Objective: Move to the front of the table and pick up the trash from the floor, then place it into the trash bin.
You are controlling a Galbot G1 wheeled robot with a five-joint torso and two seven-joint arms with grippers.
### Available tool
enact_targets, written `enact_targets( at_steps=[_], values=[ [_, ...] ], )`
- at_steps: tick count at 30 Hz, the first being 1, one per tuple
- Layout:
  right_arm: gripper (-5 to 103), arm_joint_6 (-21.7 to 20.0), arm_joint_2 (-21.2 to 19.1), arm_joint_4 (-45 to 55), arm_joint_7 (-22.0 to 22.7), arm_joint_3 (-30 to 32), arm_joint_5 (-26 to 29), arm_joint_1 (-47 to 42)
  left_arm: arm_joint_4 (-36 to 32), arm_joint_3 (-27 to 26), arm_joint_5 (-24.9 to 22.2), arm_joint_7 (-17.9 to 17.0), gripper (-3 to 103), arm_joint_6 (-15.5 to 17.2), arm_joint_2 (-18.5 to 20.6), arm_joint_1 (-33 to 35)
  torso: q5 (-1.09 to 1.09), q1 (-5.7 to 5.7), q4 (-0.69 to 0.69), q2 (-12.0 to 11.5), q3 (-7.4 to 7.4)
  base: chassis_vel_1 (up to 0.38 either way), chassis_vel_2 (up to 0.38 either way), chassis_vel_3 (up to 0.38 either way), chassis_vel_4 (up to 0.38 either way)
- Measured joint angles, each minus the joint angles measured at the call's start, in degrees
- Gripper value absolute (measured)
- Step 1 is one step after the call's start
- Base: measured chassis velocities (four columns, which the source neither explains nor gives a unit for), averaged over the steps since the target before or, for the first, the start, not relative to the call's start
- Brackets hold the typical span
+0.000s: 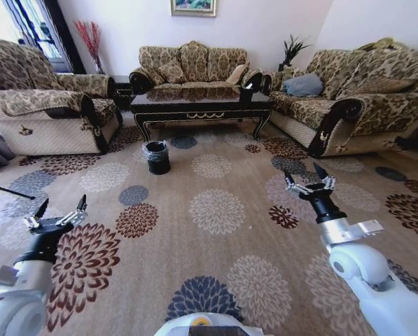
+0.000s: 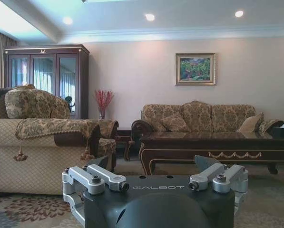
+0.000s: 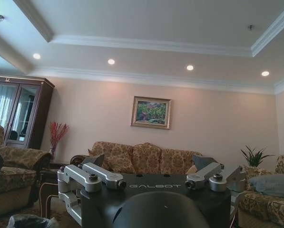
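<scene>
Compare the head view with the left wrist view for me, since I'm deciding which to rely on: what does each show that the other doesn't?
Head view alone: the trash bin on the carpet, the right pincer open above the floor, and the right-hand sofa.
Left wrist view alone: the glass-door cabinet and ceiling lights.
Both: the table, the back sofa, the red branches and the open left pincer.

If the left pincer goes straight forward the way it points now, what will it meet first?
Probably the table: the left pincer, open and empty, faces its front apron in its wrist view. The carpet between looks free, and the bin seems to sit off that line, though depth is unclear.
</scene>
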Motion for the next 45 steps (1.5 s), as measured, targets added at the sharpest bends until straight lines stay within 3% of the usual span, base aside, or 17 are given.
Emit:
enact_targets(
  at_steps=[11, 26, 39, 45],
  values=[
    [100, -1.73, -1.06, -1.78, -0.53, -0.09, 2.77, 2.29, 0.12, 0.0, 0.5, 0.21, 100, 0.19, -3.82, -0.43, -0.02, 0.61, 0.01, 2.94, 2.34, 0.0, 0.0, 0.0, 0.0],
    [100, -2.47, 0.62, -0.99, -0.73, 0.8, 1.66, 0.18, -0.22, 1.01, -0.89, 0.09, 100, 0.99, -4.08, -2.47, -0.02, 1.71, 0.0, 6.32, 4.57, 0.0, 0.0, 0.0, 0.0],
    [100, -2.68, 0.0, -0.9, -0.69, 1.33, 1.41, -0.81, -1.12, 0.35, -2.26, 0.03, 100, 1.67, -3.31, -2.14, -0.01, 2.48, 0.0, 9.23, 6.74, 0.0, 0.0, 0.0, 0.0],
    [100, -4.84, -1.11, 1.09, -0.7, 2.88, 2.07, -2.41, -1.67, 0.11, -2.18, 0.02, 100, 1.71, -3.56, -1.58, -0.02, 3.0, 0.0, 10.75, 7.75, 0.0, 0.0, 0.0, 0.0]
  ],
)
